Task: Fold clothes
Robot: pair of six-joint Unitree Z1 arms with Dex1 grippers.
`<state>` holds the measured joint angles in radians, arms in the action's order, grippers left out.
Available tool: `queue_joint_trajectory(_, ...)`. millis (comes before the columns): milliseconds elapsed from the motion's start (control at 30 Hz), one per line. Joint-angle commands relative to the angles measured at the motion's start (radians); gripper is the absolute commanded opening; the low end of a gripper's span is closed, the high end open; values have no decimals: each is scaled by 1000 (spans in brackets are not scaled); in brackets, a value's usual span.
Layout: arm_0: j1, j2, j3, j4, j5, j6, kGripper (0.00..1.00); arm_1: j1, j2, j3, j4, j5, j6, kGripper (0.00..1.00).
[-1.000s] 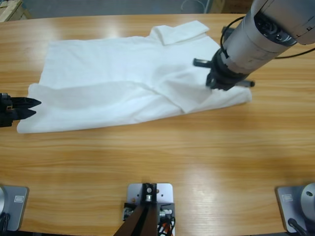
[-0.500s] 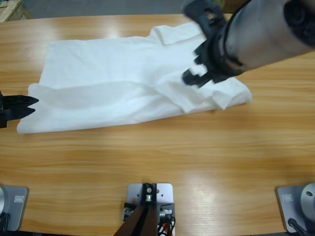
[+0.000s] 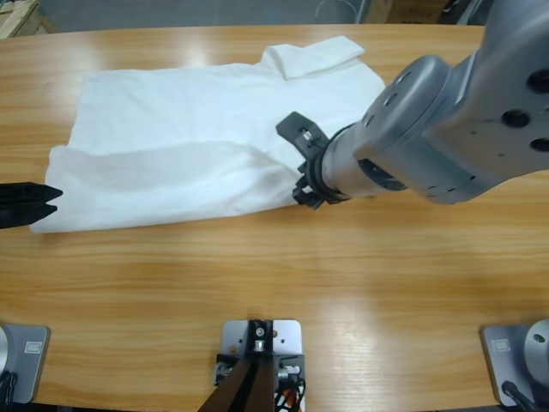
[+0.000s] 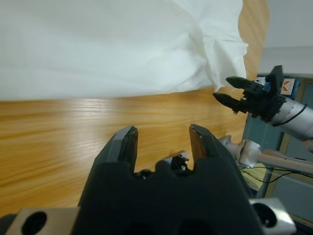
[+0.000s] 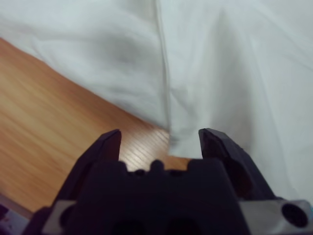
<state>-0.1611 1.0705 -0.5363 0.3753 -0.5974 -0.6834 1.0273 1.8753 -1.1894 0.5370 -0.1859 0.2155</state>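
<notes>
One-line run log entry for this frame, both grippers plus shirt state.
left gripper: open, off cloth | right gripper: open, over hem | shirt: flat, partly folded

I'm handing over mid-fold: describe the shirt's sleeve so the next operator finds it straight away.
Start from the wooden table and the white shirt spread across its far half. Follow the shirt's far edge toward the big silver arm; the sleeve is the small doubled flap sticking out past that edge, the only part jutting beyond the flat body.

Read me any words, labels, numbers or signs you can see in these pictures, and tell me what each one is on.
None can be read.
White shirt: no print shows in any view.
Orange mark on a white tag, behind the other arm's pincer in the left wrist view: too small to read.
</notes>
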Motion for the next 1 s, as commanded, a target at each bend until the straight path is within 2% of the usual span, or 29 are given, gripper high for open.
queue_joint_trajectory(33,-32,67,-32,17,-16,-8,421,6,79,-4,-38,1,-61,646)
queue_joint_trajectory(267,-32,68,-16,16,-14,-3,422,-22,146,-12,-43,-23,-65,637)
queue_joint_trajectory(367,-34,79,-14,11,-15,-3,422,-32,136,-15,-43,-60,-59,478)
queue_joint_trajectory(433,-37,82,-10,9,-15,-2,425,-46,138,-9,-43,-69,-54,467)
queue_joint_trajectory(600,-37,85,1,4,-15,-1,425,-55,134,-13,-41,-67,-57,140)
queue_joint_trajectory(700,-37,90,2,-1,-15,0,425,-55,157,-13,-41,-63,-58,2)
queue_joint_trajectory(1000,-37,135,9,-13,-27,1,430,-55,85,-15,-16,-67,-94,0)
